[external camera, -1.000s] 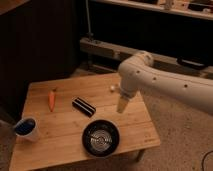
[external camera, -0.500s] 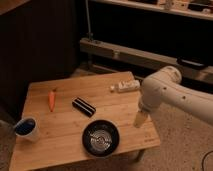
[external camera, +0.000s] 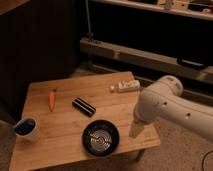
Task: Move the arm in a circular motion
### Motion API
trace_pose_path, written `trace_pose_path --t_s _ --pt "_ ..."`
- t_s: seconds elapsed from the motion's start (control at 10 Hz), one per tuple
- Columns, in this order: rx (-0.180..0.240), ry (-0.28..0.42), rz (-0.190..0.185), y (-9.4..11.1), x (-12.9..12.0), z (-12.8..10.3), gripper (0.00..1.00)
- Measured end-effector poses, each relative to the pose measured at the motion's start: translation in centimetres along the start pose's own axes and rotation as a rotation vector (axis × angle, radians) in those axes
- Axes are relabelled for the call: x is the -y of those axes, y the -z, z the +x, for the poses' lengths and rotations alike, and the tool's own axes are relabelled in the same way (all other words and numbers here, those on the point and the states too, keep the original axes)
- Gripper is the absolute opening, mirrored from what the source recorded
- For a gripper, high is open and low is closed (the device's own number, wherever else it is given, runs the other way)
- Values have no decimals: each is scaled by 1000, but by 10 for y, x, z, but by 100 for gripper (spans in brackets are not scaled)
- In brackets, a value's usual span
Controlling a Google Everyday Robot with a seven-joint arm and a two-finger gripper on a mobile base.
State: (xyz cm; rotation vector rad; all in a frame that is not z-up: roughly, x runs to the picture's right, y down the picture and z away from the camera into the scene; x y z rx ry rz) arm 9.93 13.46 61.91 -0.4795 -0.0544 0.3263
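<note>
White glossy arm, thick rounded segments with small dark holes, reaching in from the right over the wooden table. Pale gripper hangs at the table's right front edge, just beside the black bowl, touching nothing. Step in hand, by my judgement: mid-sweep of the circle, at its near-right part. Next move calls for curving on round above the tabletop, clear of bowl, carrot, black bar, blue cup and white packet.
</note>
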Motion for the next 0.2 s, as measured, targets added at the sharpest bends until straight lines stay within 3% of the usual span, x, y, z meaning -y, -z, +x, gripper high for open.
trace_pose_path --t_s 0.2 --pt "74 113 -20 8 -29 -65 80"
